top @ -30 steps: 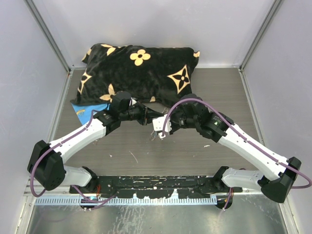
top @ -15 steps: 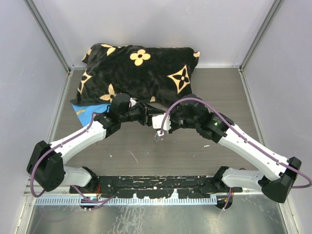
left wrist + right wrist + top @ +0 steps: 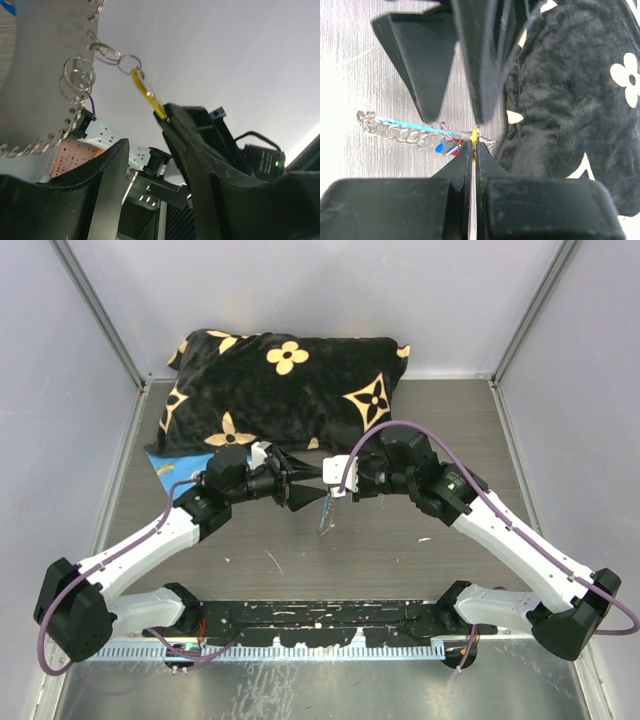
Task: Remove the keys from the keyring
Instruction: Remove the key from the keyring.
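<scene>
Above the grey wood-grain counter (image 3: 380,560), the grey metallic chain keyring (image 3: 400,129) hangs from a thin yellow piece (image 3: 474,132) clamped in the right pincer (image 3: 473,145). The left pincer (image 3: 308,488) stands apart and empty. The tiny coloured-head keys (image 3: 445,147) sit on the ring, so apparently none has been removed yet.

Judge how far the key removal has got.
Done: nothing visible. In hand: the right pincer is shut on a yellow link of the keyring; the left pincer stands open beside it. Left: the keys hang on the keyring, all to come off.

I see shiny wire metal on the keyring (image 3: 405,131) at my right gripper (image 3: 474,144), a plush velvety cloth pillow (image 3: 570,100) alongside, and the matt woodgrain table (image 3: 350,75) beneath.
</scene>
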{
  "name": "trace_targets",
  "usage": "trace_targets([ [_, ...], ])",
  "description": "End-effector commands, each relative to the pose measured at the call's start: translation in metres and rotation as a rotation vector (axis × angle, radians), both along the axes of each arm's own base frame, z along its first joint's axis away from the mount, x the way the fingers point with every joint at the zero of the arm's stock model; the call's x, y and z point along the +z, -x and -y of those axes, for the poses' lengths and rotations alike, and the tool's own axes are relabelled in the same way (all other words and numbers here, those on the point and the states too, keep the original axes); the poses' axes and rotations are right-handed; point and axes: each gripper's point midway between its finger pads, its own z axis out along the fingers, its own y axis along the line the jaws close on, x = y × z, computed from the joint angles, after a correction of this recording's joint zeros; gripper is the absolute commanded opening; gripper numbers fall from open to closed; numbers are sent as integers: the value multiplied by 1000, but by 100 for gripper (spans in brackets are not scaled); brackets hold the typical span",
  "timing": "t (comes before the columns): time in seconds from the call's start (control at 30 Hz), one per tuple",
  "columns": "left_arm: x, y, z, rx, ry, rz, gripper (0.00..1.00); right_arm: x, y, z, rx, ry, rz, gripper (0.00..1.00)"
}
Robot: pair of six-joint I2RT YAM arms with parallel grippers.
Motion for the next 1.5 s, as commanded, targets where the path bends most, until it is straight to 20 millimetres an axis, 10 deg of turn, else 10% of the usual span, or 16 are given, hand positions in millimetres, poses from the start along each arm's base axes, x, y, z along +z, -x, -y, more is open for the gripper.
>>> trace_targets([
  [0.0, 23, 10, -22, 22, 11, 198, 51, 56, 0, 0, 3, -165, 31, 1],
  [0.37, 26, 9, -97, 220, -479, 1028, 59, 68, -7, 9, -92, -190, -97, 1],
  [0.9, 9, 37, -11, 97, -1000, 1649, 92, 77, -31, 13, -223, -224, -205, 1],
  [1.47, -4, 5, -9, 65, -1237, 1621, 88, 87, -29, 20, -221, -268, -239, 1],
])
